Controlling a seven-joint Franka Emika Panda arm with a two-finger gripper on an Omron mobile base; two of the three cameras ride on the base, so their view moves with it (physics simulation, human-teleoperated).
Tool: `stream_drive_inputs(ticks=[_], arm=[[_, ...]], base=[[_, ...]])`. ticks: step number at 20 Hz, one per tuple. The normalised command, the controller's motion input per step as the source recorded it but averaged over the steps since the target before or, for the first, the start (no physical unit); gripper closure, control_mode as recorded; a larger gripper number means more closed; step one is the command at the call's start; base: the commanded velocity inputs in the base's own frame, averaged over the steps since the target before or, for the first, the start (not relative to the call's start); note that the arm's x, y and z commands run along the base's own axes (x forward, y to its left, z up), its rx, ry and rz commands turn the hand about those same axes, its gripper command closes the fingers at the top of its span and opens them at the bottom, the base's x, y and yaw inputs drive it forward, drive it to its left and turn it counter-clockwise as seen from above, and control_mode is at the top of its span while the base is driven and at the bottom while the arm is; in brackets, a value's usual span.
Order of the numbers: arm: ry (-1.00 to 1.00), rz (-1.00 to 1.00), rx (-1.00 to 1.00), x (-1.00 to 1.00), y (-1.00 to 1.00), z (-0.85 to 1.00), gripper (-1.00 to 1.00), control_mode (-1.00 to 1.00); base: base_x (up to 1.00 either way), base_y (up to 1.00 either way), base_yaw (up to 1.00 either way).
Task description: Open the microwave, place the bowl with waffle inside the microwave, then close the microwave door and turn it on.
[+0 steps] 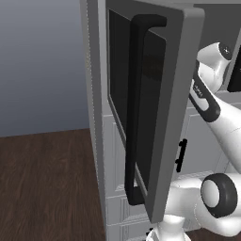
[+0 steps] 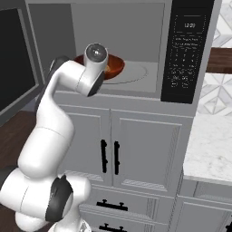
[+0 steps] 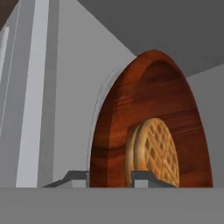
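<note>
Fingers (image 3: 109, 177): two dark tips at the bottom of the hand view, straddling the near rim of the bowl (image 3: 153, 127); whether they grip it or stand slightly apart, I cannot tell.
Bowl: reddish-brown, inside the microwave (image 2: 136, 27) on the round plate (image 2: 136, 72) at the left of the cavity floor, so the placing step looks about finished.
Waffle (image 3: 155, 151): lying in the bowl.
Microwave door (image 1: 155, 108): swung wide open on the left, black bar handle (image 1: 134, 108) facing out, leaving the arm (image 2: 59, 104) room to reach in.
Keypad (image 2: 186, 54): right of the cavity, needed for switching on.
Cabinet doors (image 2: 140, 149): shut, below.
</note>
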Motion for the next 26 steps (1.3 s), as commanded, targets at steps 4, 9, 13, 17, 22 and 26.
stream_drive_inputs(ticks=[4,9,13,17,22,26], arm=[[0.0,-0.06,0.0,0.3,-0.2,-0.01,1.0,-1.0],[0.0,-0.03,-0.01,0.09,-0.1,0.0,1.0,-1.0],[-0.02,-0.01,0.0,0.0,0.0,-0.01,1.0,-1.0],[0.0,0.0,0.0,0.0,0.0,0.0,1.0,-1.0],[0.0,0.0,0.0,0.0,0.0,0.0,-1.0,-1.0],[0.0,0.0,0.0,0.0,0.0,0.0,-1.0,-1.0]], base=[[0.0,0.0,0.0],[0.0,0.0,0.0],[0.0,0.0,0.0],[0.0,0.0,0.0],[0.0,0.0,0.0],[0.0,0.0,0.0]])
